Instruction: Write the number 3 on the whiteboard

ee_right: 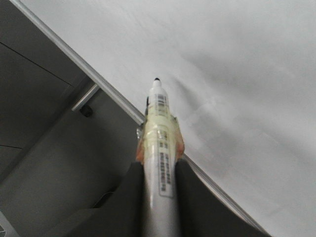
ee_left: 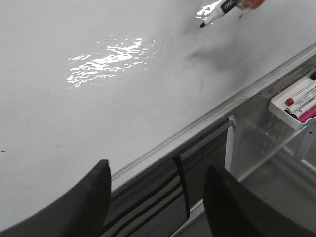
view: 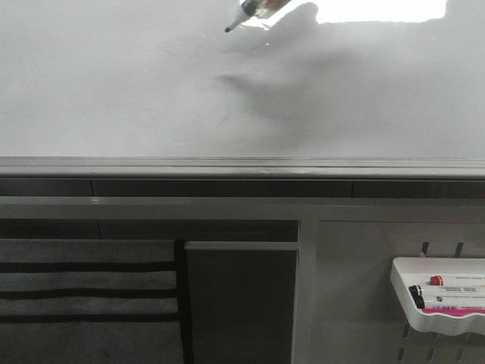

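The whiteboard [view: 114,91] is a glossy white sheet that fills the upper half of the front view and carries only faint smudges. No number 3 is in view on it. A white marker with a black tip [view: 244,17] enters at the top of the front view; its tip hangs above the board, apart from its shadow. My right gripper [ee_right: 159,170] is shut on the marker [ee_right: 160,143], which has yellowish tape around its barrel. My left gripper [ee_left: 158,169] is open and holds nothing, over the whiteboard [ee_left: 98,123] near its front frame. The marker [ee_left: 217,11] lies far from it.
The board's silver-grey frame edge [view: 242,165] runs across the front. Below it at the right hangs a small white tray [view: 439,303] with several markers, which also shows in the left wrist view [ee_left: 291,106]. A grey striped panel [view: 83,288] sits at the lower left.
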Action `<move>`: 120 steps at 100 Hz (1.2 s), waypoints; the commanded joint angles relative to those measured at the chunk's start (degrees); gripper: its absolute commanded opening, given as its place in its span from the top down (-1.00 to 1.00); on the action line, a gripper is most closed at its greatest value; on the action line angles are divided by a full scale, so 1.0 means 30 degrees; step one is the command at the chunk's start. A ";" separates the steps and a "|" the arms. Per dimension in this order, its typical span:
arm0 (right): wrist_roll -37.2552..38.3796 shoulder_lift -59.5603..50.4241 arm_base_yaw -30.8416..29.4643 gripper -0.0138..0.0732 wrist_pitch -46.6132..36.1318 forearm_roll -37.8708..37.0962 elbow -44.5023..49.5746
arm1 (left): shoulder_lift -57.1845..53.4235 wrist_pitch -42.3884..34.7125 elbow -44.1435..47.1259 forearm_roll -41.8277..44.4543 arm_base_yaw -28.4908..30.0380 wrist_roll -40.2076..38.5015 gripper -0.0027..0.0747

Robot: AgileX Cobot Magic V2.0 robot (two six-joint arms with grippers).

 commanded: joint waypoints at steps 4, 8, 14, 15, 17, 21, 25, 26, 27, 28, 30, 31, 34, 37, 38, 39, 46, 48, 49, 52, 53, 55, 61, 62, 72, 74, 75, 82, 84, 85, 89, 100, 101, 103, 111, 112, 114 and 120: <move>-0.0257 0.0434 0.0254 0.66 -0.0823 0.0443 -0.1437 | -0.0055 -0.1299 -0.0490 -0.0546 0.0064 -0.0239 -0.07; -0.0257 0.0731 0.0254 0.66 -0.0817 0.0250 -0.1663 | -0.0055 -0.1299 -0.0490 -0.0546 0.0064 -0.0239 -0.08; -0.0257 0.1129 0.0254 0.66 -0.0817 -0.0197 -0.1891 | -0.0055 -0.1299 -0.0490 -0.0546 0.0064 -0.0239 -0.07; -0.0257 0.1171 0.0254 0.66 -0.0817 -0.0221 -0.1891 | -0.0055 -0.1299 -0.0490 -0.0546 0.0064 -0.0239 -0.08; -0.0257 0.1267 0.0254 0.66 -0.0914 -0.0283 -0.1927 | -0.0055 -0.1299 -0.0490 -0.0546 0.0064 -0.0239 -0.08; -0.0257 0.1308 0.0214 0.66 -0.1140 -0.0464 -0.1927 | -0.0055 -0.1299 -0.0490 -0.0546 0.0064 -0.0239 -0.08; -0.0122 0.1308 0.0139 0.66 -0.1396 -0.0810 -0.1927 | -0.0055 -0.1299 -0.0490 -0.0546 0.0064 -0.0239 -0.08; 0.0019 0.1308 0.0139 0.66 -0.1441 -0.0991 -0.1927 | -0.0055 -0.1299 -0.0490 -0.0546 0.0064 -0.0239 -0.07; 0.0098 0.1261 0.0099 0.66 -0.1533 -0.1072 -0.1927 | -0.0055 -0.1299 -0.0490 -0.0546 0.0064 -0.0239 -0.08; 0.0186 0.1212 0.0094 0.66 -0.1575 -0.1260 -0.1927 | -0.0055 -0.1299 -0.0490 -0.0546 0.0064 -0.0239 -0.07; 0.0469 0.1156 -0.0050 0.66 -0.1653 -0.1556 -0.1927 | -0.0055 -0.1299 -0.0490 -0.0546 0.0064 -0.0239 -0.08; 0.0658 0.1116 -0.0139 0.66 -0.1649 -0.1671 -0.1927 | -0.0055 -0.1299 -0.0490 -0.0546 0.0064 -0.0239 -0.07; 0.0940 0.1019 -0.0327 0.66 -0.1568 -0.2113 -0.1927 | -0.0055 -0.1299 -0.0490 -0.0546 0.0064 -0.0239 -0.08; 0.1031 0.0967 -0.0558 0.66 -0.1212 -0.2596 -0.1893 | -0.0055 -0.1387 -0.0490 -0.0546 0.0064 -0.0239 -0.07; 0.1072 0.0932 -0.0677 0.66 -0.0943 -0.2645 -0.1893 | -0.0055 -0.1380 -0.0490 -0.0546 0.0064 -0.0239 -0.07; 0.1072 0.0934 -0.0739 0.66 -0.0772 -0.2686 -0.1893 | -0.0055 -0.1380 -0.0490 -0.0546 0.0064 -0.0239 -0.08; 0.1072 0.0934 -0.1178 0.66 0.0424 -0.2391 -0.1643 | -0.0055 -0.1621 -0.0490 -0.0512 0.0064 -0.0239 -0.08; 0.1072 0.0934 -0.1175 0.66 0.0383 -0.2226 -0.1528 | -0.0055 -0.1667 -0.0490 -0.0512 0.0064 -0.0239 -0.07; 0.1072 0.0934 -0.1175 0.66 0.0377 -0.2074 -0.1403 | -0.0055 -0.1673 -0.0490 -0.0512 0.0064 -0.0239 -0.07; 0.0926 0.0934 -0.1023 0.66 0.0117 -0.1683 -0.1152 | -0.0055 -0.1761 -0.0490 -0.0512 0.0064 -0.0239 -0.08; 0.0843 0.0969 -0.0977 0.66 0.0079 -0.1579 -0.1018 | -0.0055 -0.1752 -0.0490 -0.0512 0.0064 -0.0239 -0.08; 0.0611 0.0972 -0.0801 0.66 -0.0063 -0.1252 -0.0891 | -0.0055 -0.1806 -0.0490 -0.0512 0.0064 -0.0239 -0.07; 0.0425 0.1169 -0.0218 0.66 -0.0872 -0.0933 -0.0387 | -0.0055 -0.1800 -0.0490 -0.0512 0.0064 -0.0239 -0.07; 0.0425 0.1230 -0.0075 0.66 -0.1124 -0.0933 -0.0351 | -0.0055 -0.1800 -0.0490 -0.0512 0.0064 -0.0239 -0.08; 0.0425 0.1839 0.0594 0.66 -0.2263 -0.0933 -0.0509 | -0.0055 -0.1800 -0.0490 -0.0512 0.0064 -0.0239 -0.07; 0.0425 0.1942 0.0649 0.66 -0.2299 -0.0933 -0.0566 | -0.0055 -0.1800 -0.0490 -0.0512 0.0064 -0.0239 -0.08; 0.0425 0.1960 0.0691 0.66 -0.2299 -0.0933 -0.0572 | -0.0055 -0.1800 -0.0490 -0.0512 0.0064 -0.0239 -0.08; 0.0595 0.2038 0.0644 0.66 -0.2029 -0.1126 -0.0572 | -0.0055 -0.1800 -0.0490 -0.0512 0.0064 -0.0239 -0.08; 0.0631 0.2038 0.0549 0.66 -0.1789 -0.1244 -0.0537 | -0.0055 -0.1800 -0.0490 -0.0453 0.0064 -0.0239 -0.08; 0.0735 0.2038 0.0478 0.66 -0.1606 -0.1287 -0.0537 | -0.0055 -0.1800 -0.0490 -0.0462 0.0064 -0.0239 -0.08; 0.0743 0.1915 0.0274 0.66 -0.1187 -0.1356 -0.0487 | -0.0055 -0.1836 -0.0490 -0.0427 0.0064 -0.0239 -0.07; 0.0706 0.1115 -0.0288 0.66 -0.0697 -0.1356 0.0727 | -0.0055 -0.1902 -0.0490 -0.0427 0.0064 -0.0239 -0.08; 0.0679 0.1058 -0.0288 0.66 -0.0697 -0.1356 0.0850 | -0.0055 -0.1914 -0.0490 -0.0427 0.0064 -0.0239 -0.08; 0.0569 0.0866 -0.0288 0.66 -0.0657 -0.1356 0.1246 | -0.0055 -0.1951 -0.0490 -0.0427 0.0064 -0.0239 -0.08; 0.0044 0.0537 0.0113 0.66 -0.1651 -0.0793 0.2858 | -0.0055 -0.2080 -0.0490 -0.0427 0.0064 -0.0239 -0.08; -0.0011 0.0503 0.0169 0.66 -0.1796 -0.0648 0.3096 | -0.0055 -0.2102 -0.0490 -0.0427 0.0064 -0.0239 -0.08; -0.0157 0.0522 0.0354 0.66 -0.2223 -0.0413 0.3391 | -0.0055 -0.2134 -0.0490 -0.0427 0.0064 -0.0239 -0.08; -0.0228 0.0784 0.1106 0.66 -0.3727 -0.0268 0.3793 | -0.0055 -0.2134 -0.0490 -0.0427 0.0064 -0.0239 -0.08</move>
